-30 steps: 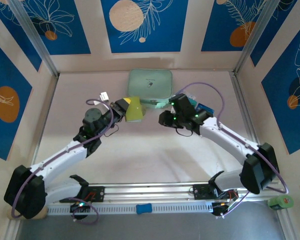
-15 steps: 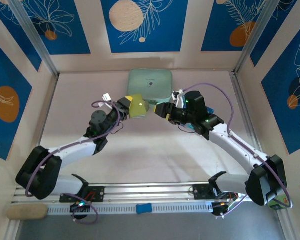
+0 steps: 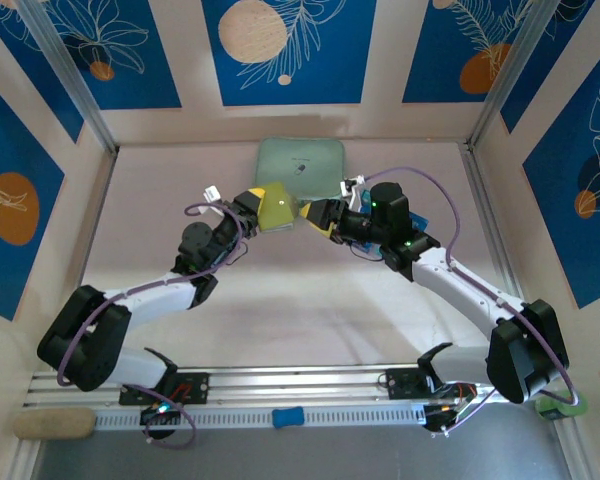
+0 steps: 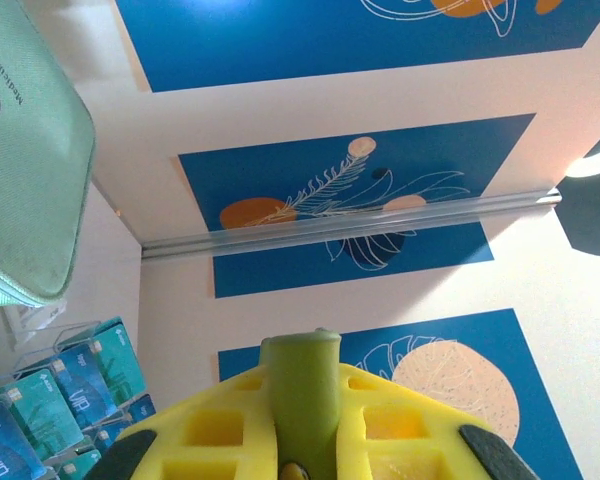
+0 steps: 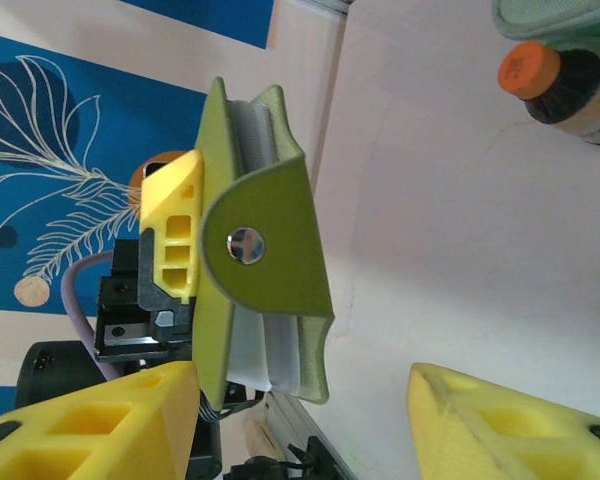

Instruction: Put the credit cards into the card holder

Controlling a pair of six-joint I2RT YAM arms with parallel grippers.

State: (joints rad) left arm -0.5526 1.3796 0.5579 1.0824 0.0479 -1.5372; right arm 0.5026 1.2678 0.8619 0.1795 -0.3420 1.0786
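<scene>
The olive-green card holder [image 3: 278,207] hangs above the table centre with my left gripper [image 3: 263,208] shut on it. In the left wrist view the yellow fingers [image 4: 210,430] pinch its green edge [image 4: 302,385]. From the right wrist I see the card holder [image 5: 270,200] edge-on, snap stud [image 5: 246,245] facing me and clear pockets fanned at the bottom. My right gripper [image 5: 300,430] stands open, its fingertips either side of the holder's lower end without touching it. The right gripper [image 3: 315,213] sits just right of the holder. Blue credit cards [image 4: 55,400] stand in a clear stand; the same credit cards [image 3: 418,218] peek out behind the right arm.
A mint-green zip case [image 3: 300,168] lies at the back centre, also at the left wrist view's left edge [image 4: 25,180]. A bottle with an orange cap [image 5: 555,85] stands beside it. Metal frame posts and blue-patterned walls enclose the table.
The left gripper has kept the card holder in about the same place. The right gripper has swung left toward it, and its jaws have opened wider.
</scene>
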